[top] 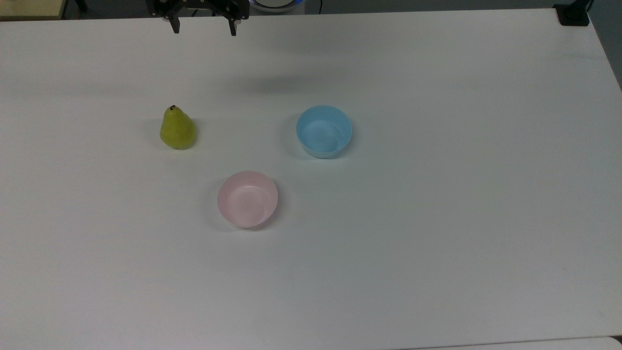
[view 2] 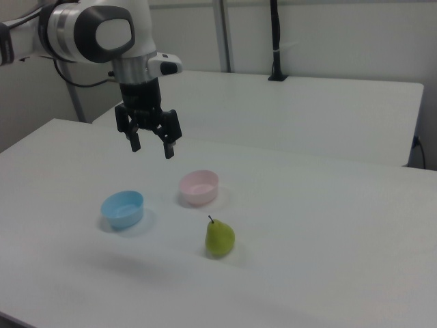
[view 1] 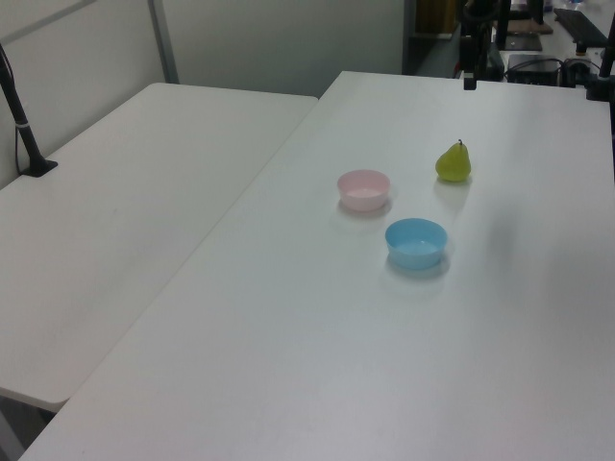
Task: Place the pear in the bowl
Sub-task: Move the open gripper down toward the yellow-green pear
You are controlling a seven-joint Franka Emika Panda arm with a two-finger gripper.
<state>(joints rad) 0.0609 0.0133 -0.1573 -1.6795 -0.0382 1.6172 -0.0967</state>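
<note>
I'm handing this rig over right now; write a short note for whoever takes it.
Tool: open, empty, raised above the table, well clear of everything.
Pear: upright on the table, untouched, apart from both bowls.
Pink bowl: empty. A blue bowl, also empty, stands nearby; it's not the target.
Done: nothing yet.
Left: lower onto the pear, grasp it, carry it to the pink bowl, release.

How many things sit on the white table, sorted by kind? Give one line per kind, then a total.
Bowls: 2, a pink bowl and a blue bowl
Pears: 1, the pear
Total: 3
</note>
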